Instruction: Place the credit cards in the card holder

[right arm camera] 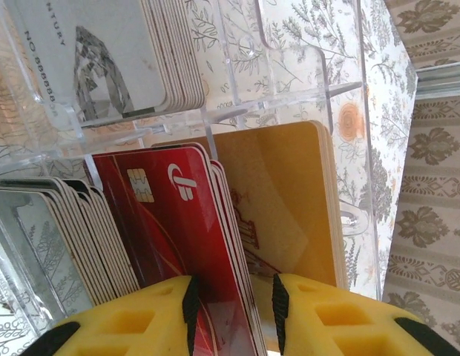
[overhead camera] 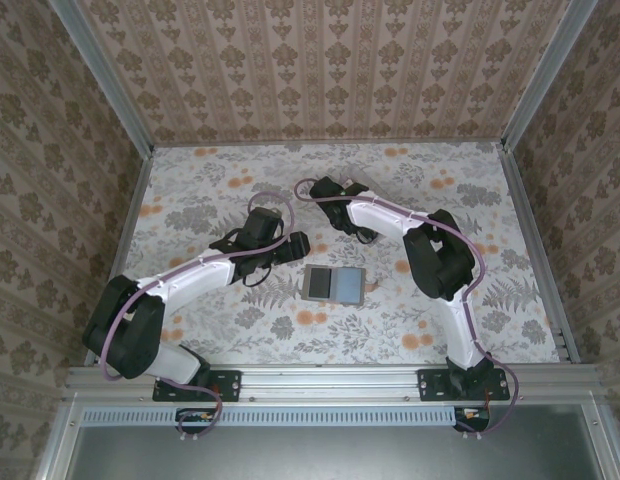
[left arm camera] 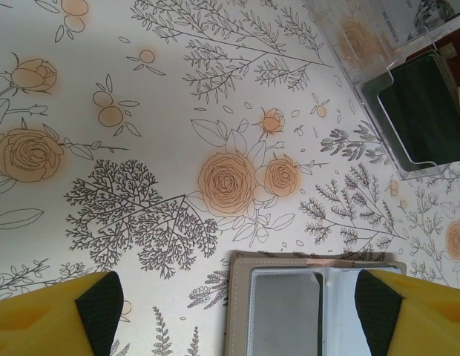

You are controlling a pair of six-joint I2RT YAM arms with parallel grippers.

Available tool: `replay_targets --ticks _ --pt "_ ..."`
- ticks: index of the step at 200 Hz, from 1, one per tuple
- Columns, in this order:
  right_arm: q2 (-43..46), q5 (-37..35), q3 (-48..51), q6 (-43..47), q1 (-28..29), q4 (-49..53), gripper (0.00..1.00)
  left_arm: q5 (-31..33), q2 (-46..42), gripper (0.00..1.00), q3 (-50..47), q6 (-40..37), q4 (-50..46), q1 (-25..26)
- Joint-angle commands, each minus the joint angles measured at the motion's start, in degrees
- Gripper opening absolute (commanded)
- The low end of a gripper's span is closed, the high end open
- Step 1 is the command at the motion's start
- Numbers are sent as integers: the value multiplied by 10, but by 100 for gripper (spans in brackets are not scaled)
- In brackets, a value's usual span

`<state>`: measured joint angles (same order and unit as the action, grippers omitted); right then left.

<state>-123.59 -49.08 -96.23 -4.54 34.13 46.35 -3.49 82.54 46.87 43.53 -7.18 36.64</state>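
At mid-tabletop [overhead camera: 190, 180], card holder [overhead camera: 333, 284] lying open and flat, both panels up, with left gripper [left arm camera: 241, 315] spread wide beside it and holding nothing. Farther back, right gripper [right arm camera: 234, 315] down inside the clear box [right arm camera: 289, 96], narrowed around the upright red credit cards [right arm camera: 171, 222]; clamped or merely straddling, impossible to tell. Orange-yellow cards [right arm camera: 289, 208] just behind the red, pale cards [right arm camera: 67, 245] on the other side.

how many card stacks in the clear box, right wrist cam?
4: grey diamond-print stack in the top compartment; silver stack lower left; red stack in the middle; orange-yellow stack on the right. More may be hidden.
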Motion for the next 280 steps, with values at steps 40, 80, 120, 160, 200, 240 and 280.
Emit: replay_targets --ticks 40,80,120,160,200,240,280 --pt "29 -31 14 7 -2 -7 31 -7 6 84 -7 7 7 -3" --pt "35 -42 14 7 -3 -10 32 -8 6 84 -6 7 7 -3" --pt "37 -36 16 9 -4 -11 29 -9 7 84 -6 8 7 -3" --pt "41 -36 17 7 -5 -9 27 -9 8 84 -6 8 7 -3" --pt "47 -37 18 7 -5 -10 27 -11 11 84 -3 8 7 -3" --pt "47 -29 17 6 -4 -8 23 -13 13 84 -3 8 8 -3" --pt "59 8 14 -4 -5 10 17 -13 13 84 -5 10 9 -3"
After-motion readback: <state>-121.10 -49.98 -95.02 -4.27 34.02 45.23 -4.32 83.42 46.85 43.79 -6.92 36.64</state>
